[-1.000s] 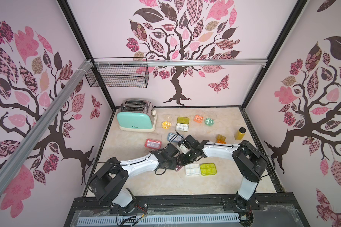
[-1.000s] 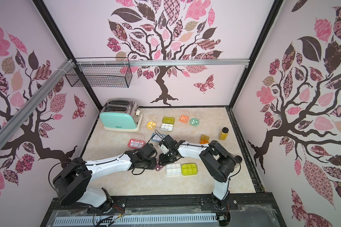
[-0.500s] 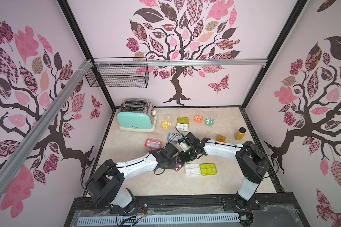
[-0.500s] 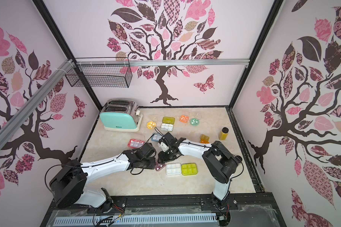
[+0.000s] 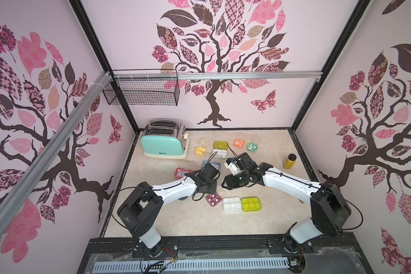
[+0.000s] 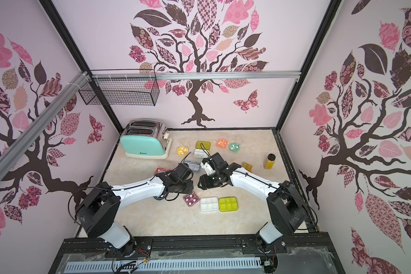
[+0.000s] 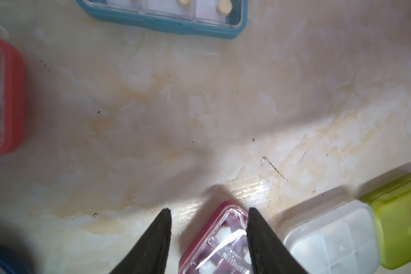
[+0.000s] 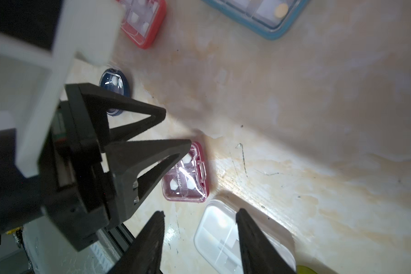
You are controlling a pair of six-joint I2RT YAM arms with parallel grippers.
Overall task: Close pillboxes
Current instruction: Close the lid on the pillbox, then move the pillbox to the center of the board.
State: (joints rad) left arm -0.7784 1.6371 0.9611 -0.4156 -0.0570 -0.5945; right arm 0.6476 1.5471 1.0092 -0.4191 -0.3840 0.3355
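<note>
Left fingers (image 7: 152,242) apart above maroon pillbox (image 7: 214,239)

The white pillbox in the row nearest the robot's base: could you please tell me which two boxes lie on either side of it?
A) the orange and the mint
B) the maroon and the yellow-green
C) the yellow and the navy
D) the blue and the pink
B: in a top view the white pillbox lies between the maroon pillbox and the yellow-green pillbox, all three in one row.
</note>
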